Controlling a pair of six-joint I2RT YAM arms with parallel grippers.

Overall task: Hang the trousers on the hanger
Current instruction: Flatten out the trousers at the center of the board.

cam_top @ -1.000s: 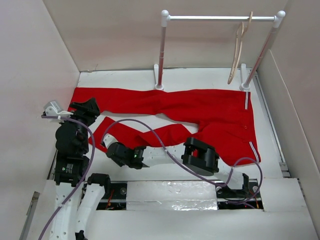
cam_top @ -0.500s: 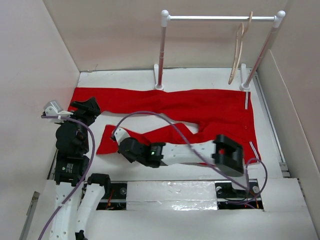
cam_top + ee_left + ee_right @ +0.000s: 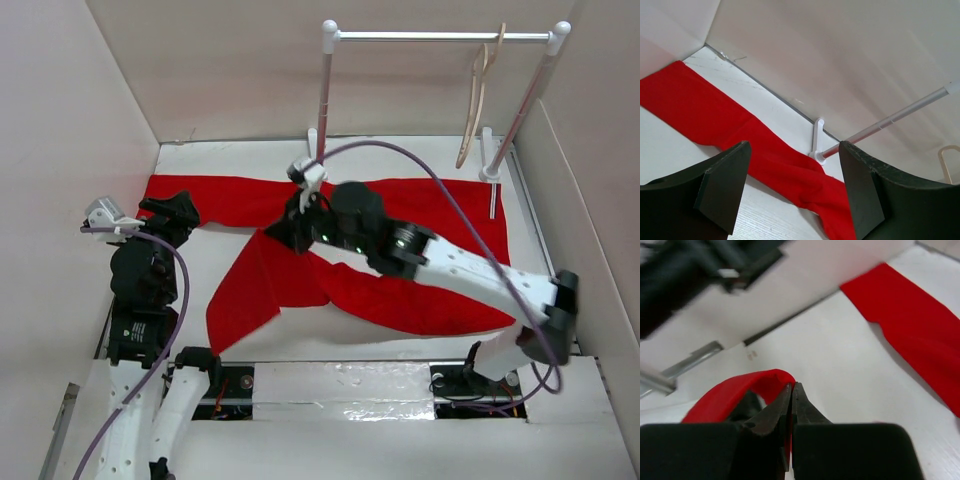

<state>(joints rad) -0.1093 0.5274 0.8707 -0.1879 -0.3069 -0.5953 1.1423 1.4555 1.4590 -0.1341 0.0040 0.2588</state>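
Observation:
The red trousers (image 3: 232, 197) lie across the table, one leg flat along the back. My right gripper (image 3: 290, 230) is shut on the other leg's edge and holds it raised over the middle, so the cloth drapes down to the front left. In the right wrist view the shut fingertips (image 3: 791, 387) pinch a red fold (image 3: 735, 392). My left gripper (image 3: 175, 212) is open and empty at the left, near the end of the flat leg (image 3: 715, 115). The beige hanger (image 3: 478, 110) hangs on the rack bar at the back right.
The white-posted rack with its silver bar (image 3: 440, 36) stands at the back of the table; its left post foot (image 3: 816, 145) is just behind the trousers. Pale walls close in the left, back and right sides.
My right arm has swung from the front left to the back middle, carrying the near trouser leg up and over. The left arm has not moved.

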